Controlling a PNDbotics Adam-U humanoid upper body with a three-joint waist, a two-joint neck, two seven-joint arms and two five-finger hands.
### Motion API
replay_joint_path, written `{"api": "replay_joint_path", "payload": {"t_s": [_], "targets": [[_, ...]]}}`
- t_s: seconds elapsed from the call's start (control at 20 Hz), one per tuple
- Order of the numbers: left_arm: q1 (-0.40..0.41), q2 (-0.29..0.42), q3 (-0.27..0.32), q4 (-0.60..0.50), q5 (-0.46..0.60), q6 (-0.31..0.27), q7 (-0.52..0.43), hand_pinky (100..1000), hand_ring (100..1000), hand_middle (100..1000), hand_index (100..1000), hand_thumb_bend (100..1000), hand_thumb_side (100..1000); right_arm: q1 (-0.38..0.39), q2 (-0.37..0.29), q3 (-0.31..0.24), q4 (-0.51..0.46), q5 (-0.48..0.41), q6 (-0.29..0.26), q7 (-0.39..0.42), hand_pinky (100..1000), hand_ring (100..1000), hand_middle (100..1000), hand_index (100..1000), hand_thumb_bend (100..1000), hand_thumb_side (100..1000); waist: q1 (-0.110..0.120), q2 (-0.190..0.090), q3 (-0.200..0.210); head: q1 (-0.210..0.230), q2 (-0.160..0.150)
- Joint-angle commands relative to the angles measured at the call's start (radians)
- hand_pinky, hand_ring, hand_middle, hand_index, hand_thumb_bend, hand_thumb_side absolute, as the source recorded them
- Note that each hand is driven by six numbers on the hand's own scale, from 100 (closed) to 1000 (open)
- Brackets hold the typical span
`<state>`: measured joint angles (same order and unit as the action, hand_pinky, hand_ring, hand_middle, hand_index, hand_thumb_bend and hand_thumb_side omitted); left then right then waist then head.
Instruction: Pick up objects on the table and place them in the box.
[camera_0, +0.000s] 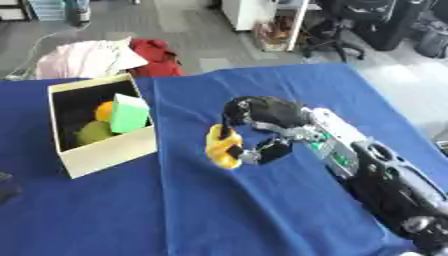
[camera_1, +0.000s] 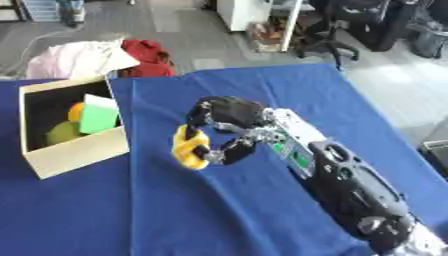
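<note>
A yellow, banana-like object (camera_0: 223, 146) is held above the middle of the blue table (camera_0: 219, 215). My right hand (camera_0: 260, 116) reaches in from the lower right and is shut on it, fingers curled over its top and thumb on its right side. To the left stands the open cream cardboard box (camera_0: 109, 152), upright with its opening facing up. Inside it are a green block (camera_0: 129, 115), an orange ball (camera_0: 105, 111) and a yellow-green fruit (camera_0: 92, 132). A dark shape at the left edge (camera_0: 4, 187) may be my left hand.
My right forearm (camera_0: 385, 180) lies across the table's right side. Beyond the far edge lie a pink cloth (camera_0: 83, 57) and a red cloth (camera_0: 156, 56) on the floor. An office chair (camera_0: 337, 30) stands farther back.
</note>
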<state>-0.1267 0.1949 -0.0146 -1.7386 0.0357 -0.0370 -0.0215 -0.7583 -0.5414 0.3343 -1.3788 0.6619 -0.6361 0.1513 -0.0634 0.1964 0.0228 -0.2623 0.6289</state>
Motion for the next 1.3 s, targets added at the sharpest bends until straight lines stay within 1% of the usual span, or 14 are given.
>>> {"api": "replay_joint_path", "payload": {"t_s": [0.05,0.2,0.3,0.45,0.55,0.7,0.85,0.95,1.1,1.15,1.2,1.25,1.3], "targets": [[-0.017,0.014,0.006,-0.018,0.003,-0.001,0.005,907,732,758,798,100,723,-0.071,-0.022,-0.035,0.024,-0.028,0.007,0.013,816,632,415,409,100,118,0.0,-0.013,0.008,0.003,-0.024],[-0.027,0.013,0.006,-0.022,0.005,-0.002,0.004,907,732,758,798,100,721,-0.143,0.003,-0.065,0.082,-0.02,0.012,0.012,815,629,415,408,100,104,0.003,-0.007,0.025,0.003,-0.034],[-0.035,0.012,0.004,-0.024,0.006,-0.002,0.003,907,732,758,798,100,718,-0.199,0.035,-0.091,0.132,0.0,0.021,0.006,812,624,415,408,100,100,0.004,-0.002,0.044,0.0,-0.045],[-0.047,0.009,-0.003,-0.027,0.009,-0.001,-0.002,907,731,758,798,100,716,-0.274,0.097,-0.139,0.23,0.055,0.031,-0.011,805,614,413,408,100,100,0.004,0.003,0.079,-0.01,-0.059],[-0.052,0.007,-0.008,-0.027,0.011,-0.001,-0.008,907,731,758,798,100,715,-0.31,0.143,-0.174,0.3,0.107,0.04,-0.028,799,607,412,408,100,100,0.005,0.005,0.105,-0.019,-0.066],[-0.06,0.004,-0.017,-0.029,0.014,0.0,-0.017,907,731,758,799,100,714,-0.347,0.211,-0.226,0.402,0.186,0.056,-0.056,793,598,411,412,100,100,0.008,0.008,0.139,-0.036,-0.076],[-0.068,0.001,-0.028,-0.03,0.018,0.001,-0.028,907,731,757,799,100,713,-0.371,0.278,-0.277,0.49,0.27,0.085,-0.089,783,590,410,413,100,144,0.01,0.011,0.171,-0.055,-0.083],[-0.073,-0.003,-0.038,-0.03,0.021,0.002,-0.038,907,731,757,799,100,714,-0.387,0.318,-0.305,0.532,0.329,0.111,-0.115,782,590,413,415,100,142,0.011,0.013,0.192,-0.07,-0.088],[-0.079,-0.006,-0.053,-0.028,0.024,0.003,-0.054,907,731,757,799,100,714,-0.408,0.362,-0.332,0.569,0.413,0.142,-0.162,780,593,420,424,100,136,0.011,0.015,0.216,-0.086,-0.092],[-0.08,-0.007,-0.056,-0.027,0.025,0.004,-0.058,907,731,757,799,100,714,-0.412,0.374,-0.339,0.578,0.436,0.152,-0.178,778,594,425,441,100,144,0.011,0.015,0.222,-0.091,-0.093],[-0.082,-0.007,-0.059,-0.027,0.026,0.004,-0.061,907,731,757,799,100,714,-0.416,0.383,-0.344,0.585,0.456,0.161,-0.192,781,600,441,485,100,141,0.011,0.015,0.227,-0.095,-0.093],[-0.083,-0.008,-0.061,-0.027,0.027,0.004,-0.064,907,731,757,799,100,714,-0.418,0.39,-0.346,0.59,0.475,0.168,-0.204,789,613,476,561,100,133,0.011,0.015,0.231,-0.098,-0.094],[-0.085,-0.008,-0.063,-0.027,0.027,0.004,-0.066,907,731,757,799,100,714,-0.418,0.396,-0.346,0.595,0.496,0.175,-0.214,794,623,497,605,100,136,0.01,0.015,0.233,-0.1,-0.095]]}}
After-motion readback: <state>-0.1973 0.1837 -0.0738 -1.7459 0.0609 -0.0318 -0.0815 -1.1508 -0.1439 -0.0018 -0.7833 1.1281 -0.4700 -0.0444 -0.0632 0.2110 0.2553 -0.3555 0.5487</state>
